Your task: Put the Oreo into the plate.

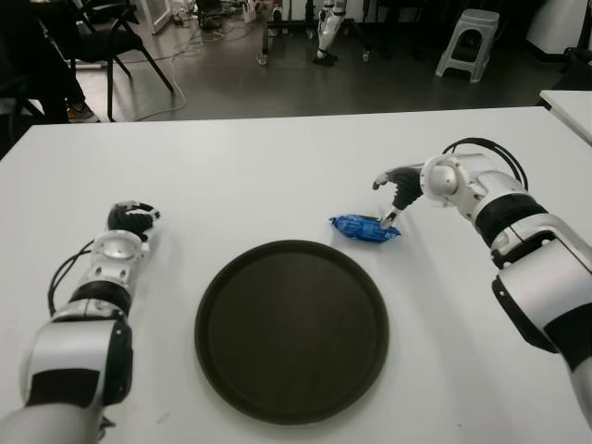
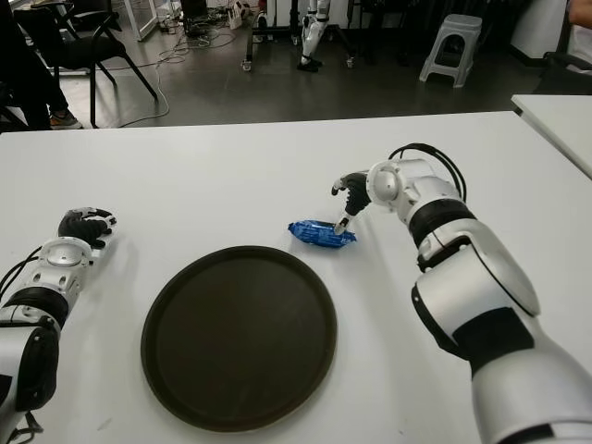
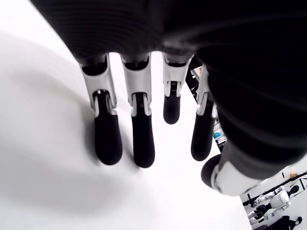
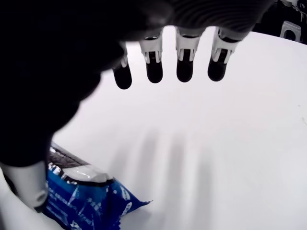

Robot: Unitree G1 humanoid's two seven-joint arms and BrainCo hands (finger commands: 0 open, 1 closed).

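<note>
Nearest me, the plate [image 1: 291, 333]; beyond its far-right rim the Oreo pack [image 1: 365, 228] lies lengthwise left-right under my right hand [image 1: 396, 190], fingers spread, thumb touching it; left hand [image 1: 129, 220] open, far left.

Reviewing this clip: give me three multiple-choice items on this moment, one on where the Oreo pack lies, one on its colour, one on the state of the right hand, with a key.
1. Where is the Oreo pack?
A. On the white table just beyond the plate, toward the robot's right
B. Inside the plate
C. Beside the left hand

2. What colour is the pack's wrapper?
A. Red
B. Blue
C. Yellow

3. What is the right hand doing?
A. Holding the pack above the plate
B. Fingers spread, holding nothing, close by the pack
C. Pressed flat inside the plate

Key: 1 A, the pack lies on bare table off the plate's rim. 2 B, both eye views show blue. 3 B, the right wrist view shows extended fingers over bare table. The left hand shows left of the plate.
</note>
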